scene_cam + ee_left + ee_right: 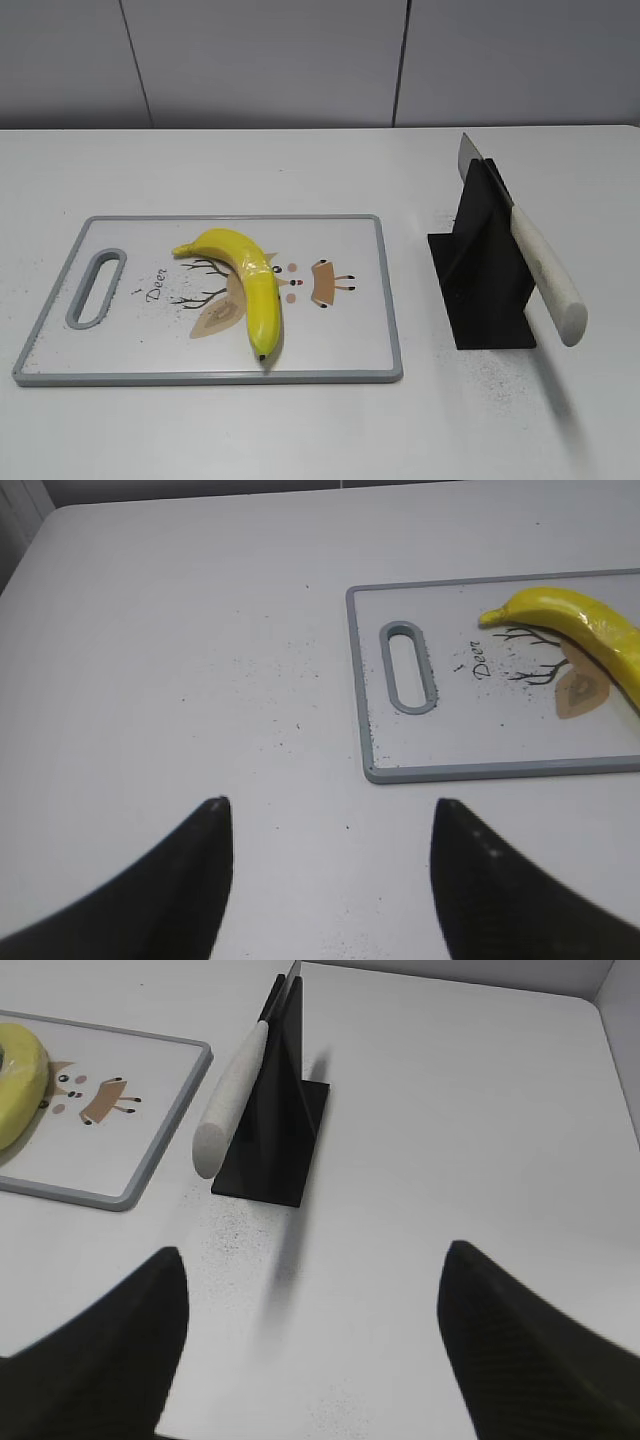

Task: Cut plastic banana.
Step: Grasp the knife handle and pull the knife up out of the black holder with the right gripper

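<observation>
The plastic banana (pixel 247 280) is glossy yellow and curved, lying on a white cutting board (pixel 340 355) with a grey rim and a deer drawing. It also shows in the left wrist view (pixel 580 620) and partly in the right wrist view (pixel 18 1075). A knife with a white handle (pixel 545 275) rests slanted in a black stand (pixel 480 270), also in the right wrist view (pixel 230 1100). My left gripper (pixel 330 815) is open and empty over bare table, left of the board. My right gripper (pixel 315 1270) is open and empty, short of the knife stand. Neither gripper shows in the exterior view.
The board's handle slot (pixel 95 288) is at its left end. The white table (pixel 320 430) has dark specks around the stand. A grey panelled wall (pixel 300 60) runs behind the table's far edge.
</observation>
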